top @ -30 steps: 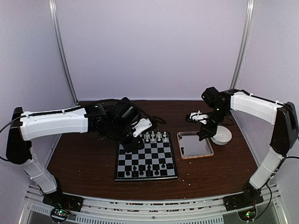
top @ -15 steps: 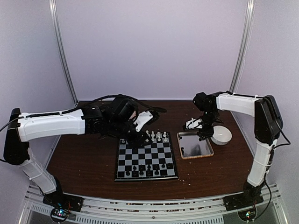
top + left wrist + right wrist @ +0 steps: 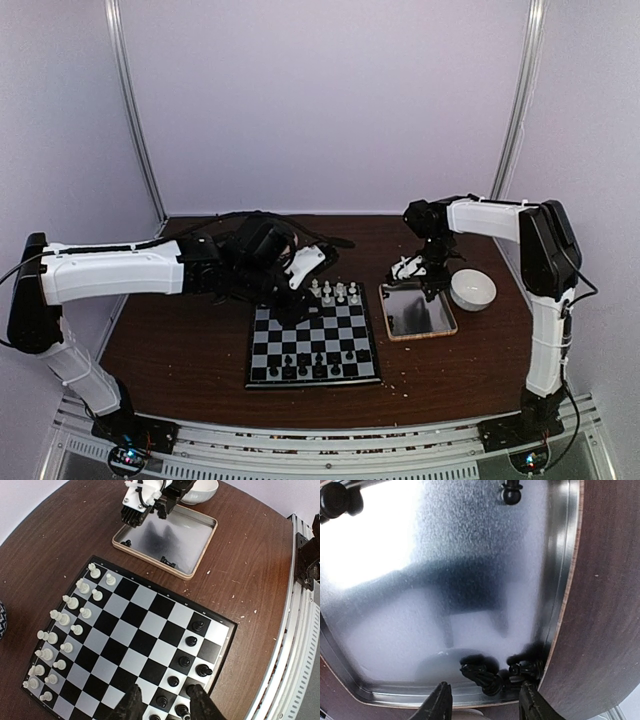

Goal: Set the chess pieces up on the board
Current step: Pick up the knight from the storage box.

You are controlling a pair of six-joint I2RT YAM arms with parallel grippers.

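The left gripper hangs above the board, fingers parted and nothing between them. On the board the white pieces fill the two far rows. The black pieces stand on the near rows with gaps, so that side looks unfinished.

Just right of the board lies the tray. The right gripper hovers low over its far end, jaws spread and empty, straddling two toppled pieces tucked against the tray wall in a corner. The blur makes it hard to say which pieces they are.

Beyond the tray, farther from the board, sits a white bowl.

The pieces should be very light, rigid and smooth, so prone to roll or squirt out of a pinch. Take one across its narrow waist. The wall beside them leaves little room for a finger.
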